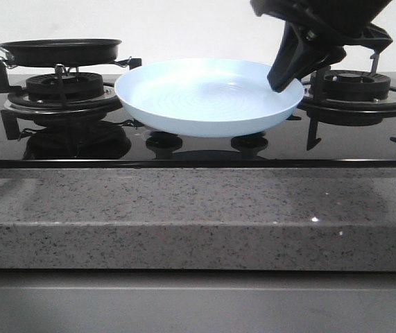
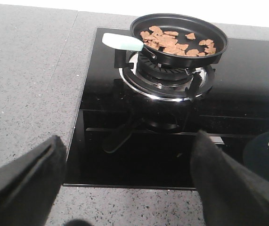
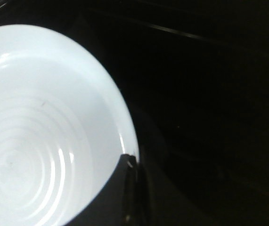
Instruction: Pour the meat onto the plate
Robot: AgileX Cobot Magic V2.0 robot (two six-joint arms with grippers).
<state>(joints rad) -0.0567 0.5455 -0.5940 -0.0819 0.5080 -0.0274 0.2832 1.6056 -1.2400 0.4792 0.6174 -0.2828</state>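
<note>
Currently the right end effector [image 1: 286,82] is clamped on the rim of the pale blue plate [image 1: 204,111], which sits between the two burners. Left end effector [image 2: 125,176] hangs wide apart, holding nothing. Meat [image 2: 176,43] lies in the black frying pan [image 2: 219,49] on the left burner [image 2: 165,80].

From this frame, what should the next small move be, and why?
Probably advance the open left tool toward the pan handle. The meat lies in the pan on the burner, the plate is empty, and the right tool grips its rim.
</note>
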